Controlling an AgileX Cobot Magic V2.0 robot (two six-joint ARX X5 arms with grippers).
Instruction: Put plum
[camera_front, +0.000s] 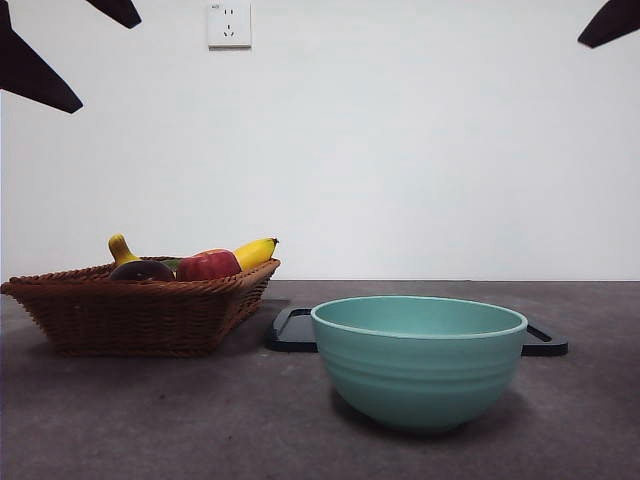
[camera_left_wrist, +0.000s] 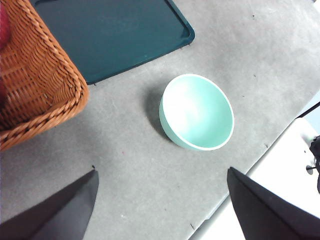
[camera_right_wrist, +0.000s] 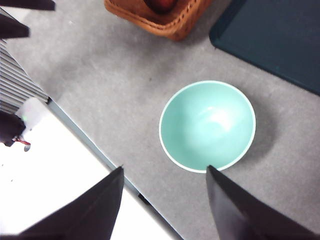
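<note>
Plum (camera_front: 141, 270) is seen low in the basket (camera_front: 130, 315), wedged against the apple (camera_front: 208, 265), with only its dark top showing above the rim. A wrong pick is judged the main risk: the apple touches it and is alike in shape, so the red fruit could be taken, or the plum could be nudged deeper under the rim. The bowl (camera_front: 418, 362) is empty, beside the tray (camera_left_wrist: 107, 35). The left gripper (camera_left_wrist: 162, 205) is held wide open and empty, high above the table, with the basket just beside it and the plum below, hidden from its camera. The right gripper (camera_right_wrist: 165, 202) is also held open, over the bowl, well apart from the plum.
</note>
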